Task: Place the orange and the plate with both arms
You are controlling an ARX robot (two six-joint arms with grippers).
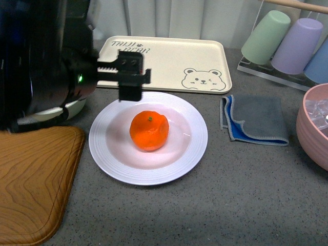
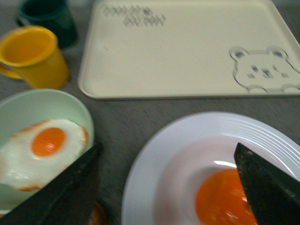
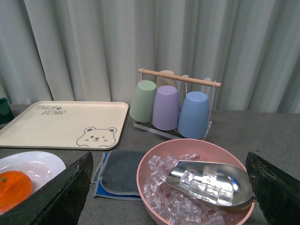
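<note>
The orange (image 1: 149, 131) lies in the middle of the white ridged plate (image 1: 114, 149) on the grey counter. My left gripper (image 1: 131, 77) hangs open above the plate's far left rim, holding nothing. In the left wrist view its gripper (image 2: 168, 187) has only its right finger over the plate (image 2: 154, 159), and the orange (image 2: 220, 199) sits close to one dark finger (image 2: 265, 187). My right gripper (image 3: 168, 187) is open and empty facing a pink bowl of ice, well to the right of the plate (image 3: 47, 164) and orange (image 3: 13, 187). It does not show in the front view.
A beige bear tray (image 1: 169, 61) lies behind the plate. A grey-blue cloth (image 1: 256, 120), the pink ice bowl (image 1: 313, 128) with a metal scoop (image 3: 211, 180) and a cup rack (image 1: 287, 41) are on the right. A wooden board (image 1: 31, 184), an egg bowl (image 2: 70, 105) and mugs (image 2: 33, 56) are on the left.
</note>
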